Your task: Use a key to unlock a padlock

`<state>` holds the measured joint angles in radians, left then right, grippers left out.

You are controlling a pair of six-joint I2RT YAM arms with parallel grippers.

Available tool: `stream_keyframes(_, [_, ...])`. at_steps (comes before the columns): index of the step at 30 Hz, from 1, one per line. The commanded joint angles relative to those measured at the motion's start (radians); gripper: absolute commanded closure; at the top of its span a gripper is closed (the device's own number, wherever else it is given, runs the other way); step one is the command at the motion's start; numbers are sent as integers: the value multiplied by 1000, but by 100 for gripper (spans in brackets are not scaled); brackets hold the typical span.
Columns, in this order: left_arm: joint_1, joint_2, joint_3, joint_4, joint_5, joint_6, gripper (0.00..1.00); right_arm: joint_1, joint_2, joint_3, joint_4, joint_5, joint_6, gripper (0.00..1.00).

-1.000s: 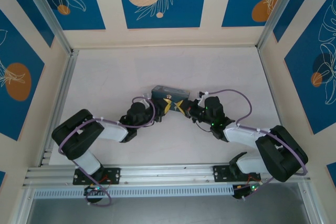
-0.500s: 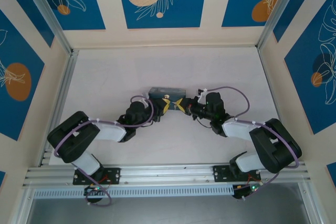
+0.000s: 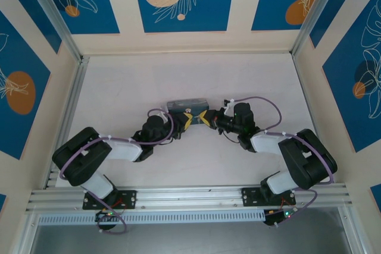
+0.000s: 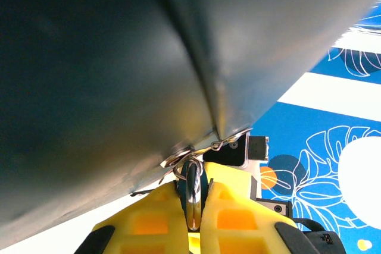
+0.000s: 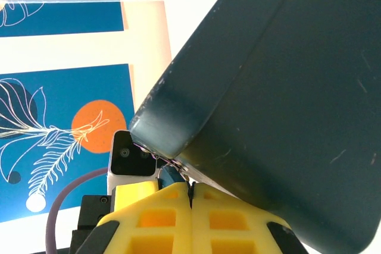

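Pinching the padlock (image 4: 191, 190) by its thin shackle against the tin's (image 4: 119, 57) edge, the left end effector (image 4: 194, 215) is clamped. The right end effector (image 5: 191, 200) is closed; whether it holds the key, I cannot tell. The padlock is likely light, stiff and slippery, best gripped across its flat body.

I see left arm (image 3: 122, 149), right arm (image 3: 271, 142): black joints, white links, purple cables (image 3: 256, 98), yellow pincer fingers (image 4: 232, 206).

Dark tin (image 5: 286, 87) of smooth, dull-sheened metal with fine scratches, padlock (image 4: 192, 193) with a thin shiny silvery metal shackle, yellow fingers (image 4: 149, 224) of matt plastic, table (image 3: 178, 81) pale and matt, rail (image 3: 190, 196) of brushed metal
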<state>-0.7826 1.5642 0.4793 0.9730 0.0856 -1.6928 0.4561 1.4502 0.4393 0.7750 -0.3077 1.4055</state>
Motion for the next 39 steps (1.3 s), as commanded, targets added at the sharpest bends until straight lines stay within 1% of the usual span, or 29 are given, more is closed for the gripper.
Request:
stream_keyframes(1, [-8,-10,0,113,37,1,100,1,18,-7,36,7,6,100])
stream_keyframes(13, [-12,-20,10,143,2,-24,100,23,56,-23,80,42,98,100])
stream_keyframes(16, [-14,-26,10,159,-15,-28,100,25,86,-36,121,47,150,100])
stream_keyframes(25, [-16,-32,28,153,-12,-27,100,36,151,-47,224,47,253,100])
stream_keyframes(33, [-17,-44,19,146,-9,-25,100,33,152,-11,205,23,215,100])
stream_keyframes(39, [-17,-55,19,112,0,-17,100,45,145,48,208,-30,118,100])
